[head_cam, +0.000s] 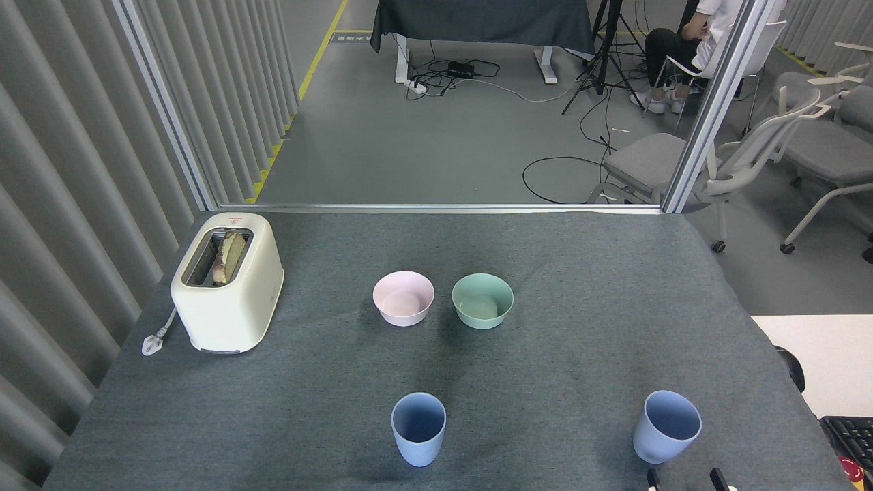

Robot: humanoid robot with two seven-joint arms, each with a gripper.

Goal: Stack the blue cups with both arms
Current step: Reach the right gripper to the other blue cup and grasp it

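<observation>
Head view: right gripper, fingertips apart and empty, enters at the table's near edge beside the right cup; left cup stands near-centre. Straddle the whole cup squarely before closing.

Matte plastic blue cups on rough grey cloth.
</observation>
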